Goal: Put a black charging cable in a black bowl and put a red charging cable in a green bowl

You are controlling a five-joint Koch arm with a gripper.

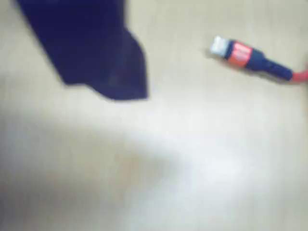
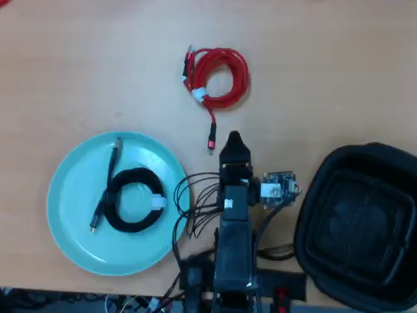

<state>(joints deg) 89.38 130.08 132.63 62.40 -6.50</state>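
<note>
The black charging cable point(image 2: 133, 207) lies coiled inside the green bowl point(image 2: 71, 235). The red charging cable point(image 2: 218, 77) lies on the desk point(image 2: 78, 72), well apart from both bowls, and its plug point(image 1: 237, 53) shows in the wrist view. The black bowl point(image 2: 313, 215) has nothing in it. The end effector point(image 2: 233, 142) is just beside the red plug end. I cannot tell if it is open or closed.

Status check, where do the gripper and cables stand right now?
Gripper state unclear, holding nothing. Red charging cable on table. Black charging cable sits in green bowl. Black bowl empty.
</note>
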